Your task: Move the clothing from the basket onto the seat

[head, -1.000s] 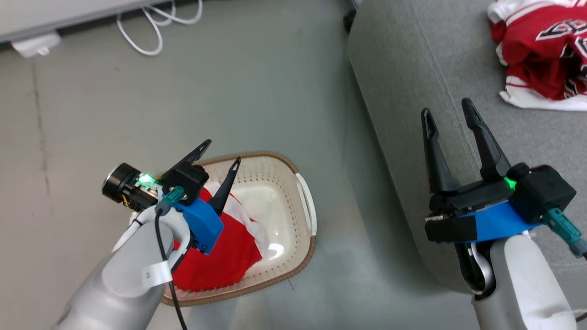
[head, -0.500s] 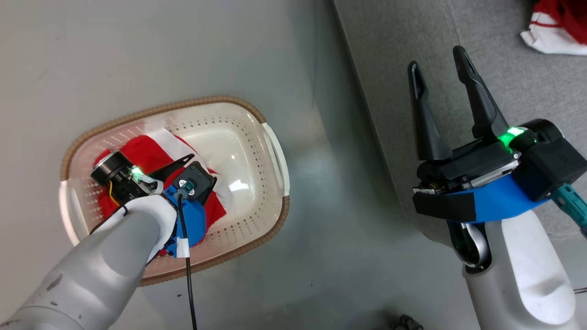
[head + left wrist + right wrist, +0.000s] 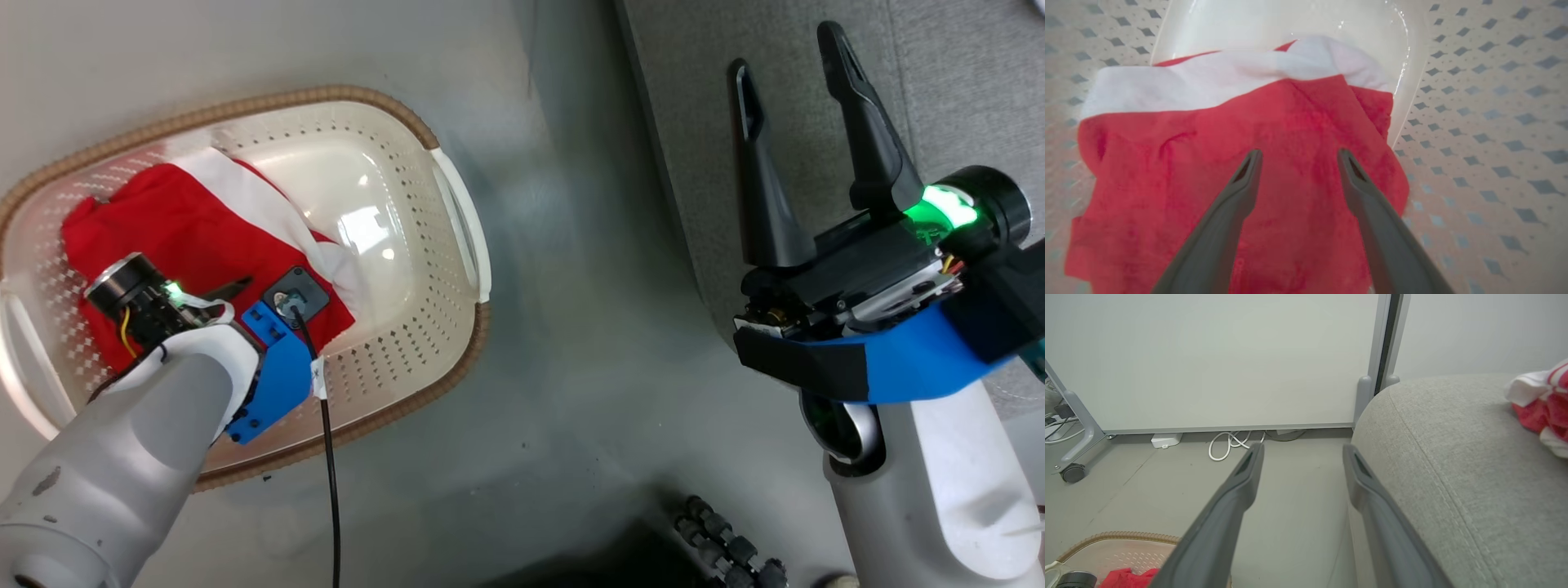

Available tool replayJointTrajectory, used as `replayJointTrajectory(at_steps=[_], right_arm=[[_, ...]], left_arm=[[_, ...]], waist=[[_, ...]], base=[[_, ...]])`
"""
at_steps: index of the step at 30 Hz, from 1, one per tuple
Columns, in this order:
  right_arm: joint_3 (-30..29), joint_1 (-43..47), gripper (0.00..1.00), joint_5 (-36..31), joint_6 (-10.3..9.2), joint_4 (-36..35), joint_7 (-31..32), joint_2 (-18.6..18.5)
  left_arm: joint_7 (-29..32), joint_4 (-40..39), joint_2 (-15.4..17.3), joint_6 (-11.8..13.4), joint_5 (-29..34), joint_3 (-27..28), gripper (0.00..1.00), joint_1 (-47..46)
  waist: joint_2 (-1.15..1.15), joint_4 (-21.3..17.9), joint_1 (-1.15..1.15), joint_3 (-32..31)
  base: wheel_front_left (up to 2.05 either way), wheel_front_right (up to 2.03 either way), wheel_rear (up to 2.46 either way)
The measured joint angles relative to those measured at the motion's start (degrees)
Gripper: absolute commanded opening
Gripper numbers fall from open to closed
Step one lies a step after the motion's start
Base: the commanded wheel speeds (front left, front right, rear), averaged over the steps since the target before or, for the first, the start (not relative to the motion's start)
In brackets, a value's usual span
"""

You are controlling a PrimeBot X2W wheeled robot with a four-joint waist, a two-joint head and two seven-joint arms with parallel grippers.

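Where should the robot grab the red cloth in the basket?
Probably the red middle of the cloth, pinched from straight above. It lies spread low in the basket, whose walls block a sideways reach, and the open left gripper points down at that spot.

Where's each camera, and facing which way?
Head view: on the head, facing down at the cream-white perforated plastic basket and light-grey fabric seat cushion; pale left forearm and right forearm show.
Left wrist view: above the basket, facing down along the open left gripper at the red garment with white trim.
Right wrist view: low, facing level over the grey floor toward a white wall, along the right gripper.
Head and right wrist views share basket and seat.
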Motion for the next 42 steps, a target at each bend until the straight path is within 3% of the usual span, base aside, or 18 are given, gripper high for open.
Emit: replayJointTrajectory(at_steps=[8,19,20,21,22,34,42], right_arm=[[0.20,-0.04,1.00,-0.04,0.00,-3.00,-0.01,0.01],[-0.60,0.19,1.00,-0.51,0.00,-6.34,0.00,0.01],[-0.70,0.26,1.00,-0.53,0.00,-6.51,0.00,0.01],[-0.83,0.30,1.00,-0.59,0.00,-6.58,0.00,0.01],[-0.90,0.32,1.00,-0.66,0.00,-6.58,-0.01,0.01],[-1.51,0.31,1.00,-1.09,0.00,-5.75,0.00,0.01],[-2.21,0.24,1.00,-2.09,0.00,-4.34,0.00,0.02]], left_arm=[[4.87,0.03,1.23,-0.01,1.26,-0.10,1.00,-1.13],[5.45,3.81,1.19,-0.02,3.44,-0.08,1.00,-4.86],[5.19,4.08,0.92,-0.02,3.68,-0.08,0.93,-5.03],[5.17,4.36,0.64,-0.02,3.78,-0.08,0.20,-5.17],[5.17,4.75,0.33,-0.02,3.87,-0.08,0.00,-5.28],[4.57,6.11,-2.68,0.03,3.83,-0.07,0.00,-4.92],[-0.33,4.72,-6.02,0.00,1.26,-0.08,0.00,-4.04]], waist=[[0.00,-0.86,-0.01,4.00],[0.01,-1.74,-0.02,8.48],[0.01,-1.68,-0.03,8.60],[0.01,-1.59,-0.03,8.66],[0.01,-1.49,-0.03,8.69],[0.00,-0.72,-0.01,6.86],[0.00,1.22,-0.01,2.55]], base=[[0.00,0.00,0.00],[0.00,0.00,0.00],[0.00,0.00,0.00],[0.00,0.00,0.00],[0.00,0.00,0.00],[0.00,0.00,0.00],[0.00,0.00,0.00]])
